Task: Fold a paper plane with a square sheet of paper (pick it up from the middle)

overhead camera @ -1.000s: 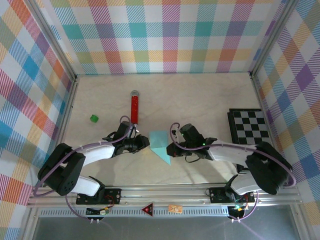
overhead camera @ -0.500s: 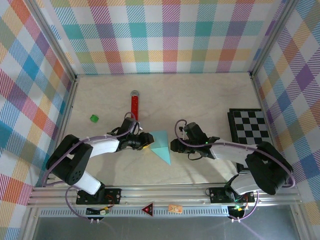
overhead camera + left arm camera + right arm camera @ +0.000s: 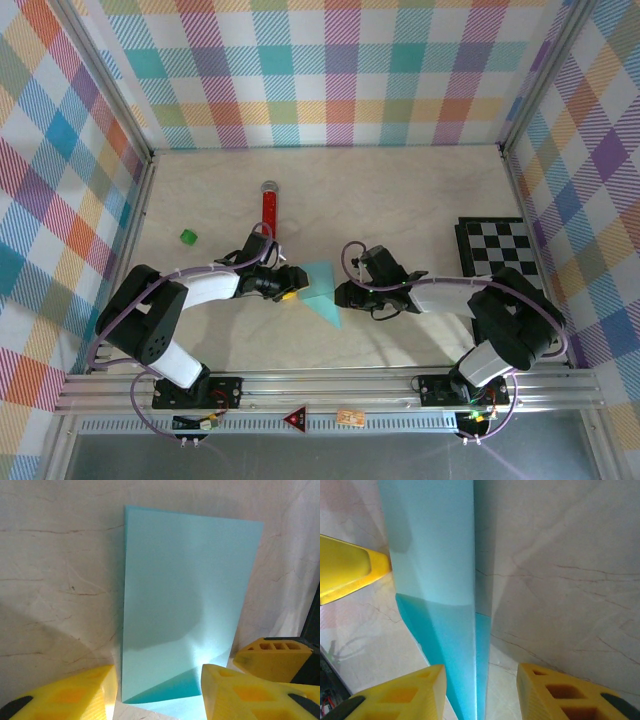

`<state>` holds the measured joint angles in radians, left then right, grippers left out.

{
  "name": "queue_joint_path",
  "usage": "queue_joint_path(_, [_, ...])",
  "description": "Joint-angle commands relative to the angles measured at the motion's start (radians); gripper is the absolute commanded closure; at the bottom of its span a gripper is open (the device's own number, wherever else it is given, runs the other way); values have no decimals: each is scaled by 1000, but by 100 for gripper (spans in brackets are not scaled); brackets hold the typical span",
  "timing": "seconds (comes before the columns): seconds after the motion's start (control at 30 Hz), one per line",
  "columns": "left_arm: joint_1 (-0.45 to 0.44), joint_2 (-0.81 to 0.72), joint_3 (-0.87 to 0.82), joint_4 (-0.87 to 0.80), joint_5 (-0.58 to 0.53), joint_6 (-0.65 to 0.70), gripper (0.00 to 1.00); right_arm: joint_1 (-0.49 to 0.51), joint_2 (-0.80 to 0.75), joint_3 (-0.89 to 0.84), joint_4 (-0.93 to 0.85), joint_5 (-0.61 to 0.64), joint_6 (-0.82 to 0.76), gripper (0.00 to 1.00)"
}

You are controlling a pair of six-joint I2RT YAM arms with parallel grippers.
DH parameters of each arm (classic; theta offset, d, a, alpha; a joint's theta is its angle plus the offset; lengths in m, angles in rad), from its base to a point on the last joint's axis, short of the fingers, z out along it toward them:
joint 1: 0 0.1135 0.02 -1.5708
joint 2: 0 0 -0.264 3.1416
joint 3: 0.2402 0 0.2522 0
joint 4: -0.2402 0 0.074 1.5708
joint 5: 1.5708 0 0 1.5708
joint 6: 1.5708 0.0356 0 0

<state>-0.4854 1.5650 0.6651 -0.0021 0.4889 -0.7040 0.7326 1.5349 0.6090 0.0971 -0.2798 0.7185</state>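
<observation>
The light cyan paper lies folded on the table, broad at the top and narrowing to a point toward the near edge. My left gripper sits at its left edge and my right gripper at its right edge. In the left wrist view the paper reaches down between my left gripper's spread yellow fingers. In the right wrist view a raised lengthwise crease of the paper runs between my right gripper's fingers, with a gap on the right side. Both grippers are open.
A red glittery tube lies behind the left gripper. A small green cube sits at the far left. The black-and-white checkered board lies at the right, against the plaid wall. The metal rail runs along the near edge.
Both grippers have opened where they pinched the paper. The left arm has stretched out lower toward the paper, and the right gripper has shifted slightly left.
</observation>
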Motion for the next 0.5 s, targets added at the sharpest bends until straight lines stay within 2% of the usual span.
queue_joint_path(0.0, [8, 3, 17, -19, 36, 24, 53, -7, 14, 27, 24, -22, -8, 58])
queue_joint_path(0.13, [8, 16, 23, -19, 42, 19, 53, -7, -14, 13, 6, 21, -4, 58])
queue_joint_path(0.33, [8, -22, 26, -56, -15, 30, 52, -7, -115, -33, -18, 96, -5, 56])
queue_joint_path(0.4, [8, -43, 21, -65, -44, 31, 52, -7, -145, -50, 10, 80, -14, 53])
queue_joint_path(0.47, [8, -54, 22, -75, -60, 32, 51, -7, -150, -60, 74, -1, -40, 51])
